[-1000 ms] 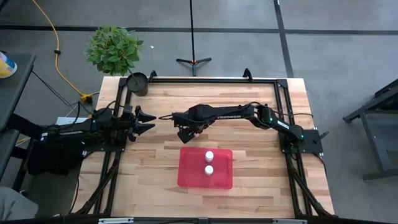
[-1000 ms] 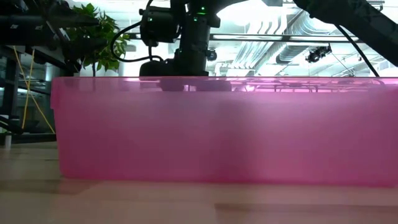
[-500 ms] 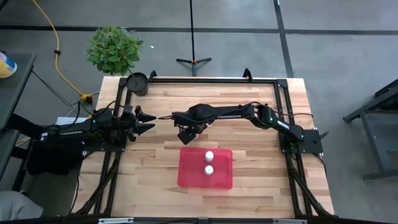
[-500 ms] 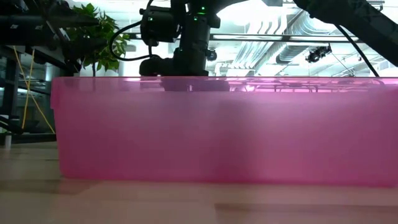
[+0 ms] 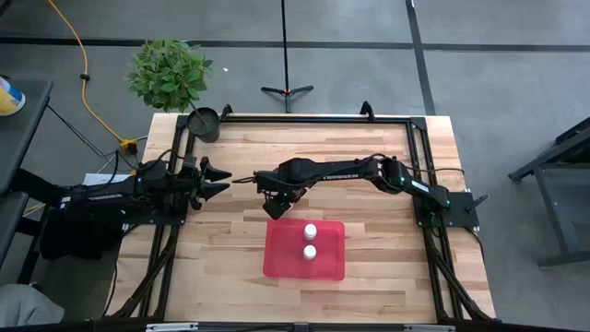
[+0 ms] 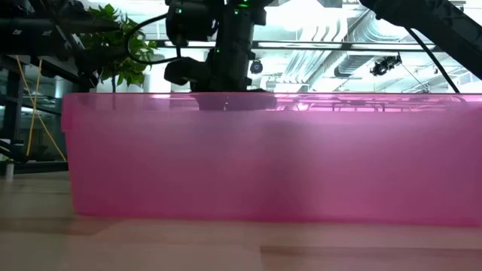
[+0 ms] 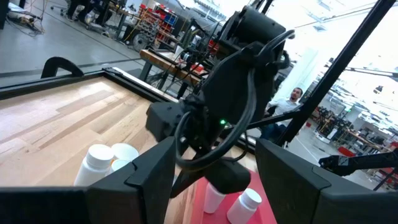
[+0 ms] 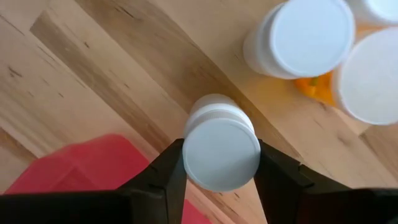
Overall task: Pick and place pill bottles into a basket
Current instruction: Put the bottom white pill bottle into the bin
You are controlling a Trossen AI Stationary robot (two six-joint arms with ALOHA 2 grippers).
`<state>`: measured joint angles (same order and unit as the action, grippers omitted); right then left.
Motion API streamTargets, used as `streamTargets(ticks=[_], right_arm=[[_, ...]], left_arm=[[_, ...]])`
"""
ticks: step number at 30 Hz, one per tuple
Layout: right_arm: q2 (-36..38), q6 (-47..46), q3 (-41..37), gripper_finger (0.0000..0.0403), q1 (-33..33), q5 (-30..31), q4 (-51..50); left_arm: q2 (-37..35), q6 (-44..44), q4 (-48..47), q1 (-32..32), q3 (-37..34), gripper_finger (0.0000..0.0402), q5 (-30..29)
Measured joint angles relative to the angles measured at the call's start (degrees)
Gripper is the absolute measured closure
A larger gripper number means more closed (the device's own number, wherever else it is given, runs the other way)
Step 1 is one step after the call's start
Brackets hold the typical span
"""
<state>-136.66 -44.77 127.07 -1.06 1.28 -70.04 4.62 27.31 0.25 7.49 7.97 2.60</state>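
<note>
The right gripper [image 8: 221, 163], fingers clamped on one white pill bottle [image 8: 221, 151], hangs above the worktop [image 5: 369, 152] just off the far-left corner of the red basket [image 5: 330, 263]. Two pill bottles [image 5: 311, 231] stand upright inside the basket, toward its far edge. At least two more [image 8: 298, 38] stand close together on the wood beside the carried one. The left gripper [image 5: 219, 180], fingers spread and empty, waits near the worktop's left edge.

High: straight down over the whole table [image 5: 369, 152].
Low: table height, hard against the basket [image 6: 263, 158] wall.
Wrists: both share the bottles.
</note>
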Motion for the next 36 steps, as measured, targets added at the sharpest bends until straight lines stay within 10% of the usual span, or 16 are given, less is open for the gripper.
streamTargets(ticks=[36], right_arm=[[6.93, 2.70, 7.93, 0.0259, 7.81, 1.96, -13.73]], left_arm=[[0.01, 0.02, -0.46, 0.00, 0.01, 0.0149, -0.01]])
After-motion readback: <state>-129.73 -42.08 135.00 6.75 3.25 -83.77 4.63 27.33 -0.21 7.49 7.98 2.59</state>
